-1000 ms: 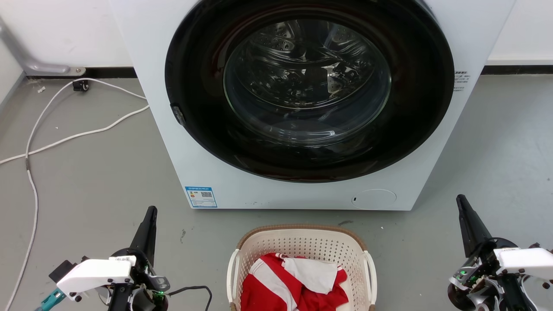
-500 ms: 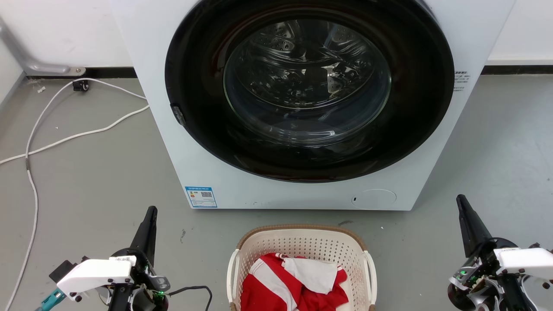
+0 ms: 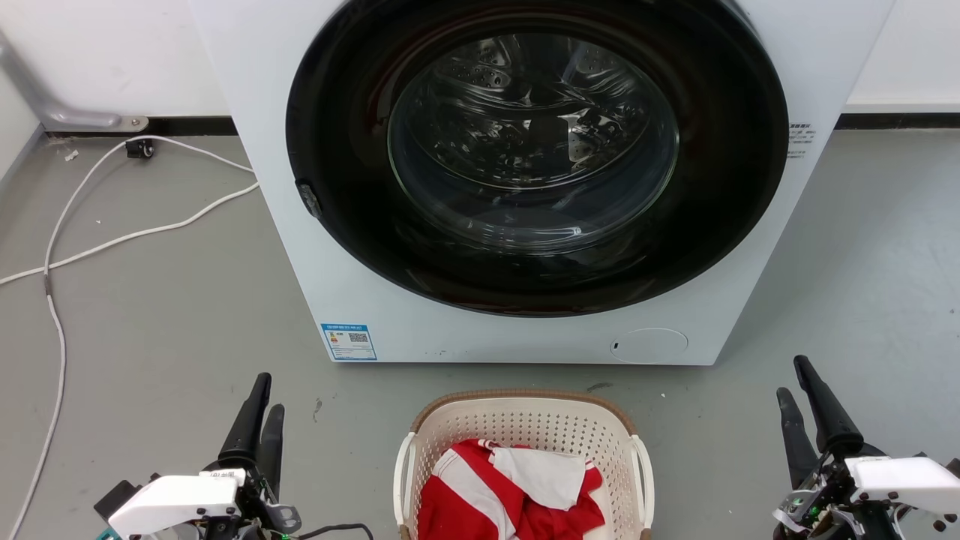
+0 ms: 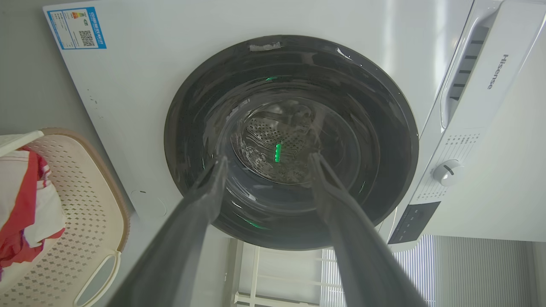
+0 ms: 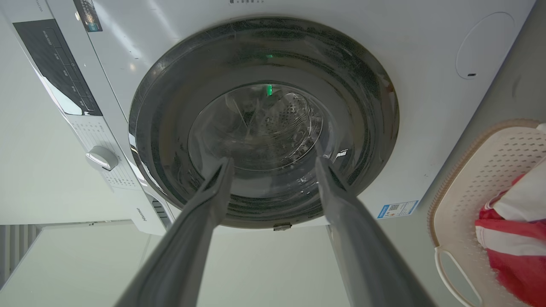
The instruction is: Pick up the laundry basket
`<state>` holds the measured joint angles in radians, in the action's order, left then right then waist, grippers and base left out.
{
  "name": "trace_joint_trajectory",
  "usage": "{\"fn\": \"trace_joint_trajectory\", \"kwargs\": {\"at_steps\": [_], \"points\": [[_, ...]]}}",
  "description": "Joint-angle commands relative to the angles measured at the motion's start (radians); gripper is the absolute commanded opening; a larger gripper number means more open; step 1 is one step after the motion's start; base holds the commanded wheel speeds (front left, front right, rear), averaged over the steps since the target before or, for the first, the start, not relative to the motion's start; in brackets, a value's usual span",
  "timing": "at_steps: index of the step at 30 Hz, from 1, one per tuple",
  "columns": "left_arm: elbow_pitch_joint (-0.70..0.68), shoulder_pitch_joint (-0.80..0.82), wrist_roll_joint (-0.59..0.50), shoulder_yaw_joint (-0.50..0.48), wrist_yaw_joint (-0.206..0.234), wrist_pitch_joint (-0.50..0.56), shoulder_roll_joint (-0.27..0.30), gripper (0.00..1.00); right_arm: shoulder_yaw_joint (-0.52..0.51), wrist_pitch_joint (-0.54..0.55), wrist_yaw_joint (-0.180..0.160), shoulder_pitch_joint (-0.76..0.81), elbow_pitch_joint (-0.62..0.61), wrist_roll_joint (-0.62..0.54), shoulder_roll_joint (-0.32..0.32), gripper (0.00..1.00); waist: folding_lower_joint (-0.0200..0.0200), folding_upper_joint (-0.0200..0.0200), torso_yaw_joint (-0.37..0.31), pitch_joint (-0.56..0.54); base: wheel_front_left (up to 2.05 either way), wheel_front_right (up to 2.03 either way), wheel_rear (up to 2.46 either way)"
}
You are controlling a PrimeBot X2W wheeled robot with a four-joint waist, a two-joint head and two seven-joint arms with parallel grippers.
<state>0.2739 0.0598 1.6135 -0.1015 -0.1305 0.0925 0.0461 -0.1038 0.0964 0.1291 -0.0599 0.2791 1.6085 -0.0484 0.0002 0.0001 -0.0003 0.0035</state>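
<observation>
The laundry basket (image 3: 525,397) stands on the grey floor just in front of the washing machine, cream with perforated walls, a brown rim and white side handles. A red and white garment (image 3: 510,487) lies inside it. My left gripper (image 3: 268,395) is open, well to the basket's left, fingers pointing toward the machine. On the other side my right gripper (image 3: 792,377) is also open and empty. The left wrist view has the basket (image 4: 81,204) at its lower left, beside the open left gripper (image 4: 268,158). In the right wrist view the basket (image 5: 482,170) sits right of the open right gripper (image 5: 274,161).
The white washing machine (image 3: 375,300) with its closed round glass door (image 3: 532,150) rises right behind the basket. White cables (image 3: 112,240) trail over the floor at the left. Bare grey floor lies on both sides of the basket.
Both grippers have dropped a little lower in the head view. Each now shows two separated fingers where a single dark shape showed before. The basket has not moved.
</observation>
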Motion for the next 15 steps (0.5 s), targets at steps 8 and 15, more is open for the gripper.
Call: {"fn": "trace_joint_trajectory", "kwargs": {"at_steps": [8, 15], "points": [[-0.050, -0.005, -0.047, 0.001, 0.000, -0.044, 0.003, 1.00, 0.010, -0.046, 0.001, -0.010, -0.024, -0.054, -0.002, 1.00, 0.0000, -0.0001, -0.001, 0.002, 0.00, 0.00, 0.00], [-0.053, -0.012, -0.119, -0.035, 0.000, -0.076, 0.004, 1.00, -0.020, -0.078, 0.002, -0.017, -0.039, -0.154, -0.002, 1.00, -0.0001, -0.0001, -0.002, 0.004, 0.00, 0.00, 0.00]]}}
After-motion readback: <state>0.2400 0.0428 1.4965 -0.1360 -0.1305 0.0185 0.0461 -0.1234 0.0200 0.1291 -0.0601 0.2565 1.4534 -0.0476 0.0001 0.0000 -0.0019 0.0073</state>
